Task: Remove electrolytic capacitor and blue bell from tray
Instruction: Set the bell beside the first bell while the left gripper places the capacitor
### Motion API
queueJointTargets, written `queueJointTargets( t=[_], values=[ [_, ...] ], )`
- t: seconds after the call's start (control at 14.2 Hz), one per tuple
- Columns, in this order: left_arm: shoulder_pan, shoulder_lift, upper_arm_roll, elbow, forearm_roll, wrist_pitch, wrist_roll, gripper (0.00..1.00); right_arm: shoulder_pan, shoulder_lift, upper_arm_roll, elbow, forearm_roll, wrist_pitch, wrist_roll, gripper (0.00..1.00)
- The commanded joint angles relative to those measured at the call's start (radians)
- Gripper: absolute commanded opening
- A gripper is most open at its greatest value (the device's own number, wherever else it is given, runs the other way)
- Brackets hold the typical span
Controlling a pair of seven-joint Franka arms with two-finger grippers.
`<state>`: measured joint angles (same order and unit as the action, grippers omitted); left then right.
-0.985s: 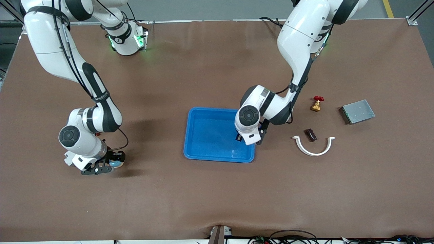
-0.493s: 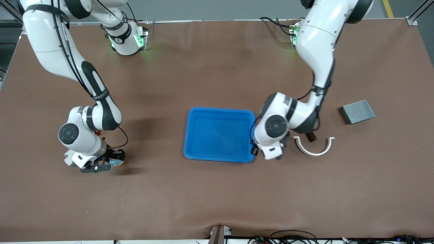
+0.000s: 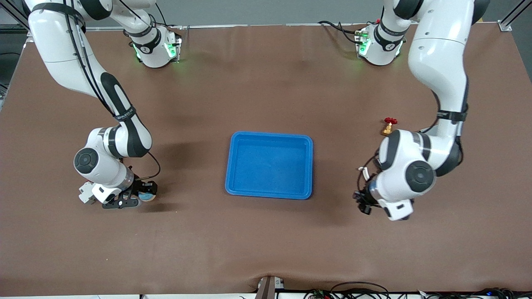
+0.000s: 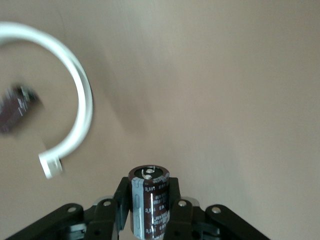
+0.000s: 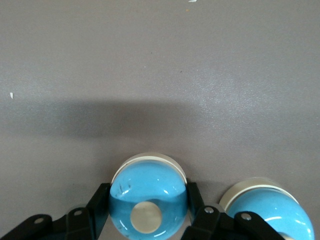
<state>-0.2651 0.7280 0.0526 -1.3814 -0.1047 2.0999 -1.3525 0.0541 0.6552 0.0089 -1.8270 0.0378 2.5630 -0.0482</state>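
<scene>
Electrolytic capacitor [image 4: 149,202], a dark brown metal cylinder, is sitting clamped in the left gripper [image 3: 362,203], clear of the shallow bright-blue plastic tray [image 3: 269,165] toward the left arm's end. Rigid, light, slippery-sided (mid-body grip best). Right gripper [image 3: 139,198] is grasping the glossy blue bell [image 5: 148,195].

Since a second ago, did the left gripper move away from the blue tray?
Yes. The left gripper, shut on the electrolytic capacitor, has left the blue tray, carrying it toward the left arm's end of the table.
</scene>
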Motion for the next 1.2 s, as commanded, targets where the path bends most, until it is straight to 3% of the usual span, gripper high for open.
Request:
queueJointTargets(
  t=[0.0,1.13],
  values=[
    [0.024,0.001,0.03,-0.001,0.022,-0.008,0.056,0.0,0.016,-0.02,0.016,-0.052,0.019,0.025,0.037,0.0],
    [0.101,0.131,0.03,-0.01,0.06,0.143,0.073,0.0,0.081,-0.023,0.014,-0.054,0.016,0.034,0.145,0.0]
  ],
)
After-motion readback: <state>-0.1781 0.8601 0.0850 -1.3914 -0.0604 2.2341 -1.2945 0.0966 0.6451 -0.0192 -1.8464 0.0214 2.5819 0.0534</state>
